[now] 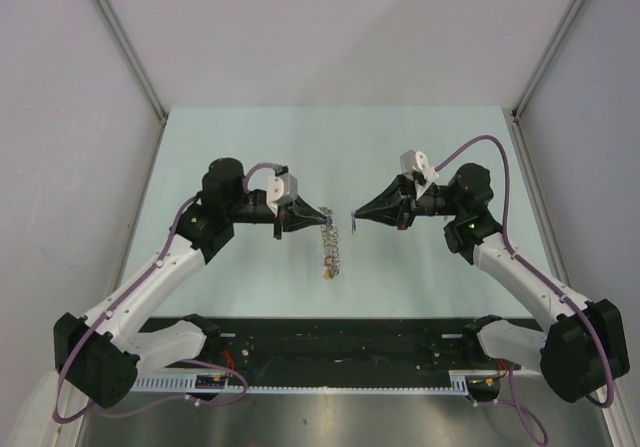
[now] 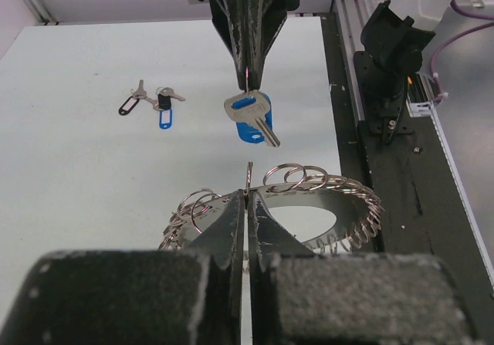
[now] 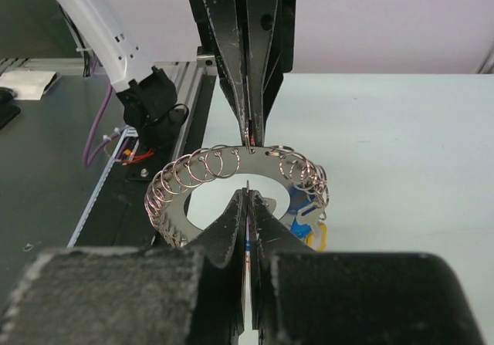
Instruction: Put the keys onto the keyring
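Observation:
My left gripper (image 1: pixel 327 217) is shut on the top edge of the keyring (image 1: pixel 331 247), a flat silver ring strung with many small wire loops, which hangs below it above the table. In the right wrist view the keyring (image 3: pixel 224 164) carries blue and yellow tags (image 3: pixel 309 223). My right gripper (image 1: pixel 354 217) faces it, a short gap away, and is shut on a silver key with a blue tag (image 2: pixel 253 117), which dangles from its tips (image 2: pixel 250 79). More keys with black and blue tags (image 2: pixel 152 101) lie on the table.
The black base rail with cables (image 2: pixel 401 167) runs along the near edge of the pale green table (image 1: pixel 250 147). Grey enclosure walls (image 1: pixel 60 117) stand on both sides and behind.

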